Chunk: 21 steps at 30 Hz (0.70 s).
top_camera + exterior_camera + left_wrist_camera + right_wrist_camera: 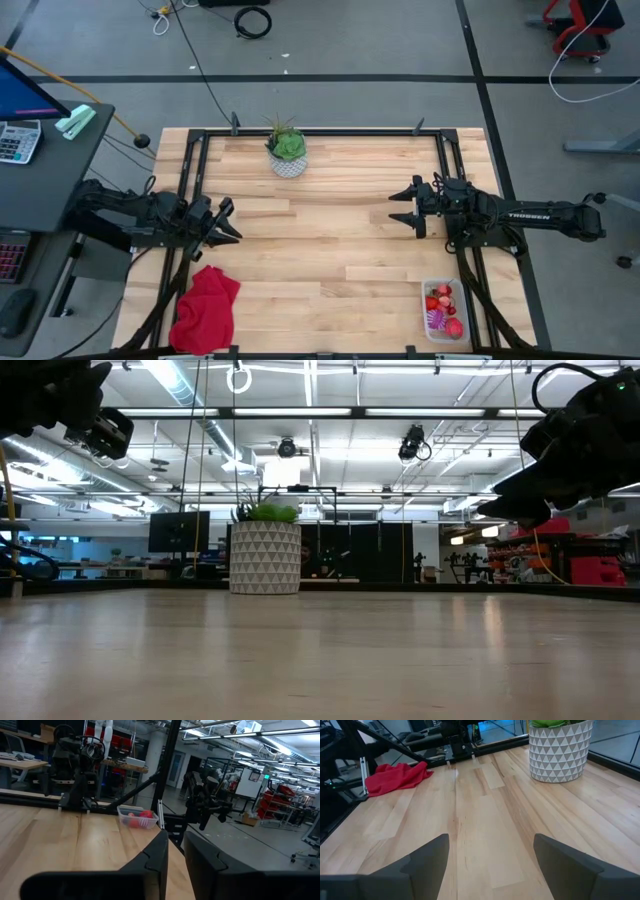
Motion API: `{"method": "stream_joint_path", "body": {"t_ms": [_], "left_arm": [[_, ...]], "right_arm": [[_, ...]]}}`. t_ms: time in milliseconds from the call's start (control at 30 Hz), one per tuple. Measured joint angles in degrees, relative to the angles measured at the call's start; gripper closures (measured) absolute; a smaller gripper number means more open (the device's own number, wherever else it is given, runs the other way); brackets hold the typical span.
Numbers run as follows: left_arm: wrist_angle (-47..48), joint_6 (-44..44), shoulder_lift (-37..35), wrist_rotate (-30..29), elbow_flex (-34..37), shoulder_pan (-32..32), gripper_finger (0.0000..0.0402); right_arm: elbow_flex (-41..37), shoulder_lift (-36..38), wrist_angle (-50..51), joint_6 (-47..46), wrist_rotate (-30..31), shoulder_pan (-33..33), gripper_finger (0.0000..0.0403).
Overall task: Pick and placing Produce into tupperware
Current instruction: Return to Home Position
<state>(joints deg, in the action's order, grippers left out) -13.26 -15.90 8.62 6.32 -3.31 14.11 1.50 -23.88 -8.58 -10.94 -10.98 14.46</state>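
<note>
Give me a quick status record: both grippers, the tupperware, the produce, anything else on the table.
left gripper: raised over the table's left side, holding nothing
right gripper: raised over the right side, fingers open, holding nothing
tupperware: lower-right corner in the high view
produce: red and purple pieces inside the tupperware; none seen loose
other: red cloth at lower left; potted plant at the top edge
</note>
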Motion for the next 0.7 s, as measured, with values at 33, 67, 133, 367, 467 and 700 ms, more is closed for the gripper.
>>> {"method": "stream_joint_path", "body": {"t_ms": [33,67,133,367,467,700], "left_arm": [[0.0,0.0,0.0,0.0,0.0,0.0,0.0336],[0.0,0.0,0.0,0.0,0.0,0.0,0.0337],[0.0,0.0,0.0,0.0,0.0,0.0,0.0339],[0.0,0.0,0.0,0.0,0.0,0.0,0.0335],[0.0,0.0,0.0,0.0,0.0,0.0,0.0331],[0.0,0.0,0.0,0.0,0.0,0.0,0.033]], "right_arm": [[0.0,0.0,0.0,0.0,0.0,0.0,0.0103],[0.0,0.0,0.0,0.0,0.0,0.0,0.0103],[0.0,0.0,0.0,0.0,0.0,0.0,0.0103],[0.0,0.0,0.0,0.0,0.0,0.0,0.0103],[0.0,0.0,0.0,0.0,0.0,0.0,0.0103],[0.0,0.0,0.0,0.0,0.0,0.0,0.0103]]}}
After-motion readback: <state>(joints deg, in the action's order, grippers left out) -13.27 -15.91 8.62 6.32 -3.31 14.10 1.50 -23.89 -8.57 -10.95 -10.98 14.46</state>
